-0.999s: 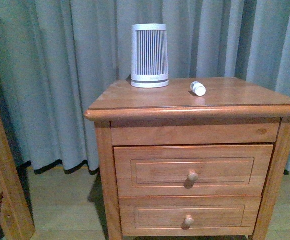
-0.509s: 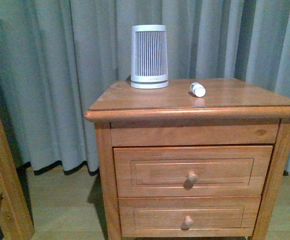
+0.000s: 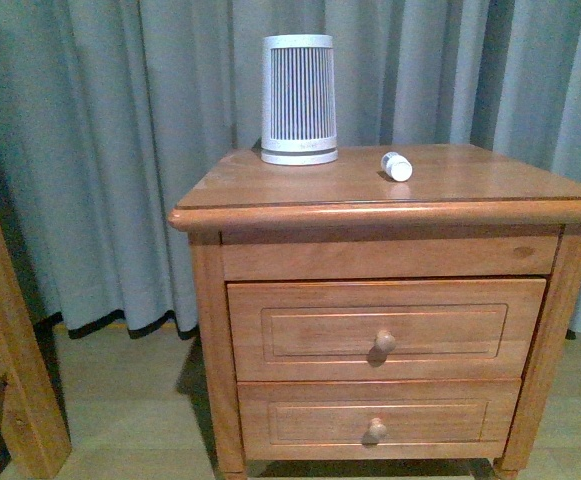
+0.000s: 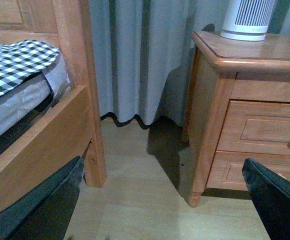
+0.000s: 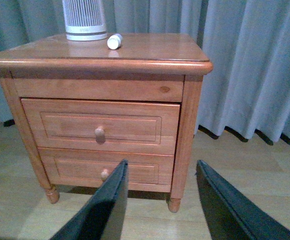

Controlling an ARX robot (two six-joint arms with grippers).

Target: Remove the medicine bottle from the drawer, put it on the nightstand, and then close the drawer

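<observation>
The orange-brown nightstand [image 3: 300,185] stands in front of the curtain. The small white medicine bottle [image 3: 397,166] lies on its side on the top, to the right of a ribbed white-grey cylinder [image 3: 298,98]. The right wrist view shows the bottle [image 5: 115,41] too. The taller upper drawer [image 3: 385,330] is shut flush with the front, and so is the shallower one below it. Neither arm shows in the front view. My left gripper [image 4: 162,162] hangs open over the floor, left of the nightstand. My right gripper [image 5: 162,162] is open and empty, low in front of the nightstand's right leg.
A wooden bed frame [image 4: 75,75] with a checked cover [image 4: 15,57] stands left of the nightstand, with bare floor [image 4: 145,190] between them. A grey curtain [image 3: 100,150] hangs behind. The bed frame's post [image 3: 5,340] sits at the front view's left edge.
The nightstand sits slightly higher in the front view than before, and its feet now show. The bottle, the cylinder and both drawers have not moved.
</observation>
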